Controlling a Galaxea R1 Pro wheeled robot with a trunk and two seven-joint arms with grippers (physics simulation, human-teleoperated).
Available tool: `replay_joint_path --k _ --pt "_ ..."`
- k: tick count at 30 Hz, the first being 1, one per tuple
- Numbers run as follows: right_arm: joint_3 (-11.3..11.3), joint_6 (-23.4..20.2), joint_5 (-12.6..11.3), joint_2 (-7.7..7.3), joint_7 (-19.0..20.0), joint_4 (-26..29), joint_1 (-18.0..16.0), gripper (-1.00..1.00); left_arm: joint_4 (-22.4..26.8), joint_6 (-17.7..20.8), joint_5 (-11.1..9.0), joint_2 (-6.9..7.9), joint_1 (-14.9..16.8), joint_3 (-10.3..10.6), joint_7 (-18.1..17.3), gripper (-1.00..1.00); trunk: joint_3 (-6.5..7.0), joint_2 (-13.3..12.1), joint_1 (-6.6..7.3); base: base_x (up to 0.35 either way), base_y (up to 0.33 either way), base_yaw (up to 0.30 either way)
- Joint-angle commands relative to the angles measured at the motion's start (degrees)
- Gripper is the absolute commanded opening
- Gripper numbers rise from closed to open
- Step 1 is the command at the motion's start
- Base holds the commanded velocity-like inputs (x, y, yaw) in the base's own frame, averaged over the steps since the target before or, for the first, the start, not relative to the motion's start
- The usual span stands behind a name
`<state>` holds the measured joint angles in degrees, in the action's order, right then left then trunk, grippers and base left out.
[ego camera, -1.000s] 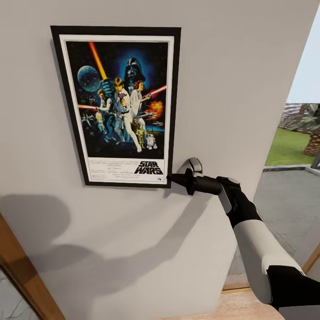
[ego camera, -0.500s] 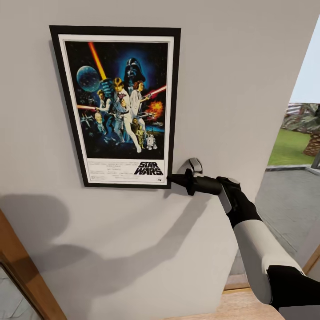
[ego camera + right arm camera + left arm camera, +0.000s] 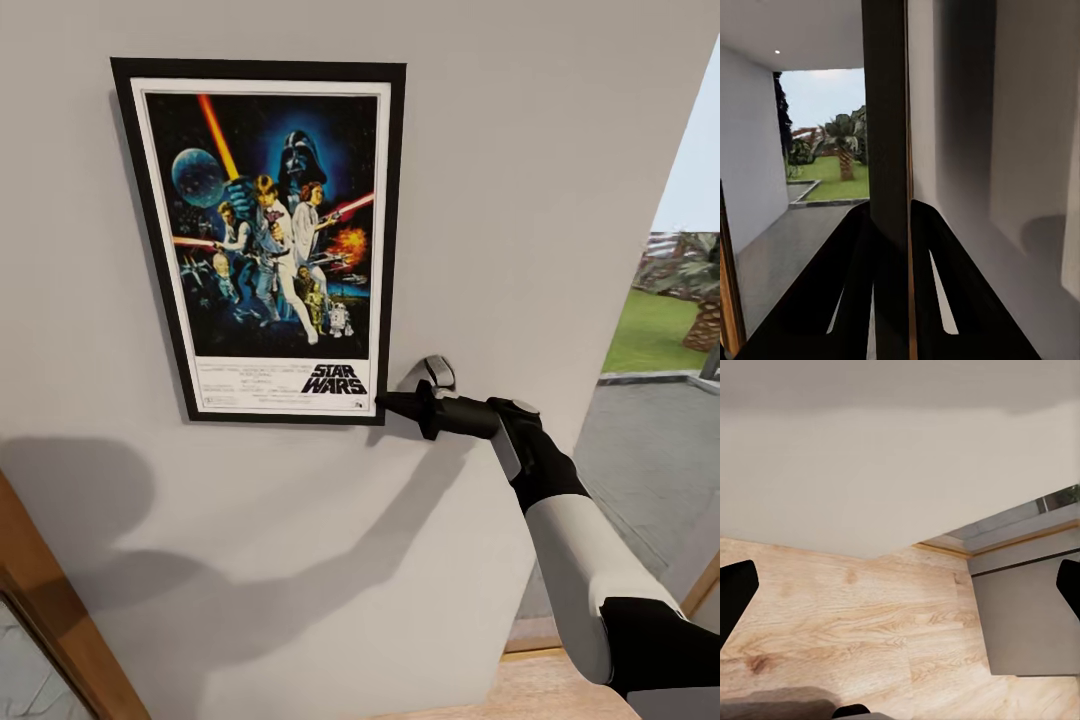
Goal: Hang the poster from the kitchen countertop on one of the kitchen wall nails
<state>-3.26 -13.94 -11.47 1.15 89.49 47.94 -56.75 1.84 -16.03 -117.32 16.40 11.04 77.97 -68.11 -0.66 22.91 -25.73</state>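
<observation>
Poster sits flat and upright against the grey wall, high on it, with the right gripper pinching the frame's lower right corner — the right wrist view shows both fingers pressed onto the thin black edge with no gap. Can't see a nail, so can't tell whether the frame is hooked or just held there. Handling guess: rigid, light, thin frame; a corner pinch gives little control over tilt, so it could swing if released unhooked. Glossy face looks scuffable; the frame edge is the right place to hold, ideally nearer mid-side. Left gripper is spread wide, holding nothing, pointing down at the wood floor near the wall base. Room: bare wall below and right of the poster, wall's end and open doorway to the patio further right, wooden trim at lower left — plenty of space to back the arm off rightward.
</observation>
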Motion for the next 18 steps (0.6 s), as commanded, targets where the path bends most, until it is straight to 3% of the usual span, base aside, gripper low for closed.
replay_joint_path --k 1,18 --pt "-0.1 -3.5 0.3 0.08 -0.9 -0.1 0.0 -1.00 0.1 -0.3 -0.4 0.04 0.0 0.5 0.0 1.00 -0.06 0.0 -0.05 0.000 0.000 0.000" --pt "-0.1 -3.5 0.3 0.08 -1.0 -0.1 0.0 -1.00 0.1 -0.3 -0.4 0.04 0.0 0.5 0.0 1.00 -0.06 0.0 -0.05 0.000 0.000 0.000"
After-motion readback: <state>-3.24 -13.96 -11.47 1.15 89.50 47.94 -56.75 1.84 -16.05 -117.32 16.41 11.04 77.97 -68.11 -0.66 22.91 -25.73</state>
